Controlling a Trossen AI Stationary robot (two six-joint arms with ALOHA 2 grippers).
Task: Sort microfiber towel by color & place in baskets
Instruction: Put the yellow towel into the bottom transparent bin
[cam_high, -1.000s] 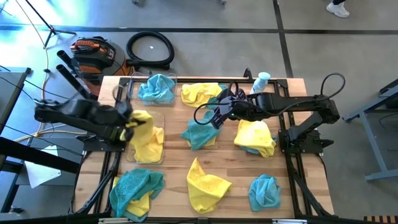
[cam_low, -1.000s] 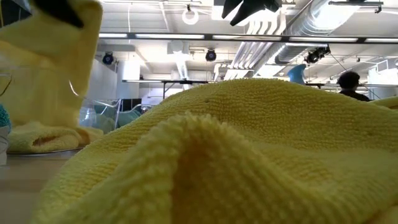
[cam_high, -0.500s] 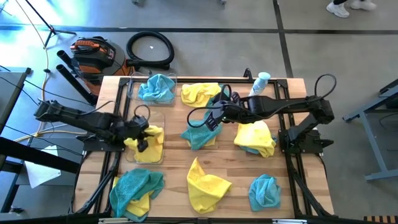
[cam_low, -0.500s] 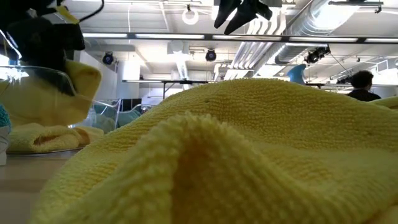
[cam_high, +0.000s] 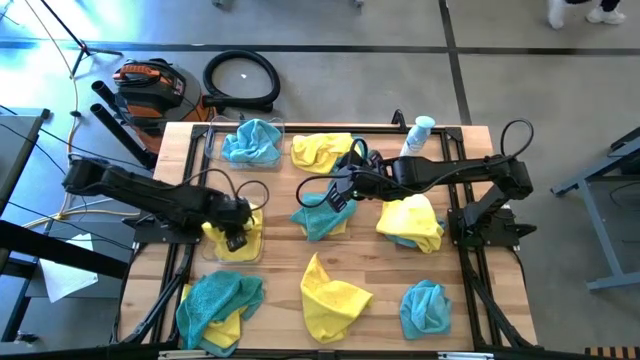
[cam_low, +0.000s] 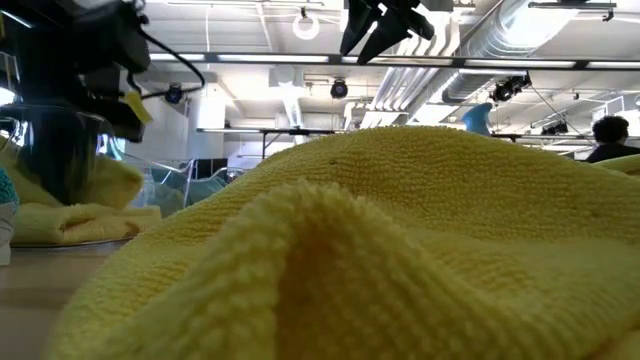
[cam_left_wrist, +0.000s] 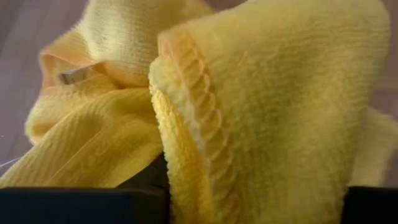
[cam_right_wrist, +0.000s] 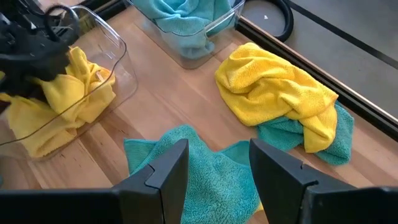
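My left gripper (cam_high: 237, 232) reaches down into the clear basket (cam_high: 261, 192) at the table's left, open around a fold of the yellow towel (cam_left_wrist: 273, 93) heaped inside it. The far basket (cam_high: 213, 140) holds a teal towel (cam_high: 252, 140). My right gripper (cam_right_wrist: 214, 171) hovers open above a teal towel (cam_high: 322, 217) at the table's middle and touches nothing. In the low view it shows high up (cam_low: 385, 22). My left gripper comes from above into the basket, and a hemmed fold of the yellow towel (cam_left_wrist: 186, 124) stands up between its open fingers. The towel rests heaped in the basket. Whether the fingers still touch the fold I cannot tell.
Loose towels lie about: yellow over teal at far centre (cam_high: 322, 150), yellow over teal at right (cam_high: 410, 220), yellow at near centre (cam_high: 330, 295), teal with yellow at near left (cam_high: 215, 305), teal at near right (cam_high: 425, 308). A white-and-blue bottle (cam_high: 419, 131) stands far right.
My left gripper has gone down and toward the table's right into the left basket with the yellow towel. The towel hung lifted below it before and now lies heaped in the basket. My right gripper has stayed nearly in place over the middle teal towel.
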